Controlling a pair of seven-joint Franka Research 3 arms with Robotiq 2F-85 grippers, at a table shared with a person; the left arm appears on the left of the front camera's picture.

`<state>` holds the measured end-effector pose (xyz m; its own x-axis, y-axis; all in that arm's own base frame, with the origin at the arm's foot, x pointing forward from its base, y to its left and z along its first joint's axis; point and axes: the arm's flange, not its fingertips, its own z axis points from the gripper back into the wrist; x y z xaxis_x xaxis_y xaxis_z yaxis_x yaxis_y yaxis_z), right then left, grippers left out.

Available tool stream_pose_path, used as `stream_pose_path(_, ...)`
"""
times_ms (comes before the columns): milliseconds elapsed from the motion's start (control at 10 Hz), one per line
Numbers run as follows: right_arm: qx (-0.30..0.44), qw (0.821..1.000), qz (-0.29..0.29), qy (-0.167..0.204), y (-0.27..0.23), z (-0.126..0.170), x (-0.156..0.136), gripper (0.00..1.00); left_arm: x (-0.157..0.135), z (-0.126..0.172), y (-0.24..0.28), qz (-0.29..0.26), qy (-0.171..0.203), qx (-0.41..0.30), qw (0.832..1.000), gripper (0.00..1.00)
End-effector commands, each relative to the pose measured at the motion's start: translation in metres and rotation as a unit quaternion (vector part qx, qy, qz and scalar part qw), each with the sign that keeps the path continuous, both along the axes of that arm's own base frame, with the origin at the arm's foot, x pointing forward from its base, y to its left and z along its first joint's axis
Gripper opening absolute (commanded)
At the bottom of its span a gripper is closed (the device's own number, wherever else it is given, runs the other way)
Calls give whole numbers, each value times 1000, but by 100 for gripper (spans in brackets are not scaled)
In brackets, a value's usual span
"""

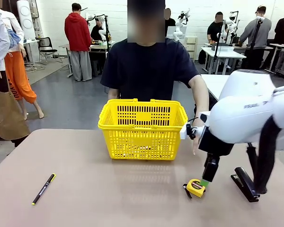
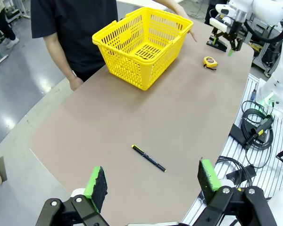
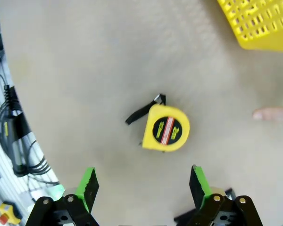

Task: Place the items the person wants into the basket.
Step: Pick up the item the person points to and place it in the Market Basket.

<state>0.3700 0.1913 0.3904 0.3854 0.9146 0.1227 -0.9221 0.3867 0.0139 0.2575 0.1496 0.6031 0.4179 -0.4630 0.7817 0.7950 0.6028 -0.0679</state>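
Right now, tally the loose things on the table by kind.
Basket: 1
Tape measure: 1
Pen: 1
Stapler: 1
Total: 4

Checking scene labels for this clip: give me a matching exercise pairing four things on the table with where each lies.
Things:
1. tape measure
2. pen
3. basket
4. stapler

Places:
A. far middle of the table, in front of the person
B. near the table's left side, alone
C. below the open right gripper, on the table
D. right side of the table, behind the right arm

Pairs: 1-C, 2-B, 3-A, 4-D
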Motion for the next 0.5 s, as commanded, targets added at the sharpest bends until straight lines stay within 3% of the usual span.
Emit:
stream_pose_path(0,-21,999,14,-25,8,-14,15,100,1,0,2,-5,-15,-4,1000,100)
stream_pose_path(400,-29,999,11,-16,10,-44,31,100,1,0,2,-5,-15,-4,1000,100)
